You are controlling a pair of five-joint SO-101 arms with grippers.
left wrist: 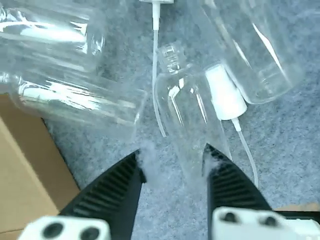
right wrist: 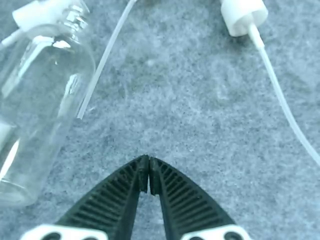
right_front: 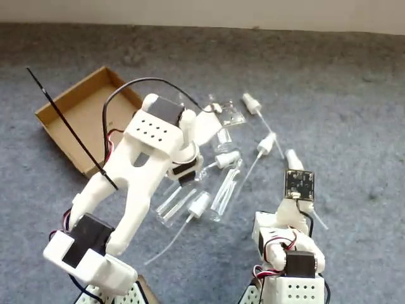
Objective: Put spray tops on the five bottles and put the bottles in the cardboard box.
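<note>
Several clear bottles lie on the grey carpet in the middle, among them one [right_front: 226, 187] and another [right_front: 175, 204]. My left arm [right_front: 152, 145] stretches over them. In the left wrist view my left gripper [left wrist: 172, 162] is open, its fingers either side of the base of an uncapped bottle [left wrist: 185, 115]. A white spray top [left wrist: 225, 97] rests against that bottle. My right gripper [right wrist: 149, 170] is shut and holds nothing, low over bare carpet between a bottle [right wrist: 40, 100] and a spray top [right wrist: 244, 15] with a long tube.
The cardboard box [right_front: 79, 117] lies open at the back left; its edge [left wrist: 20, 170] is close beside my left gripper. More spray tops [right_front: 252, 101] [right_front: 266, 144] [right_front: 199, 204] lie loose around the bottles. The right arm [right_front: 291, 234] sits at the front right.
</note>
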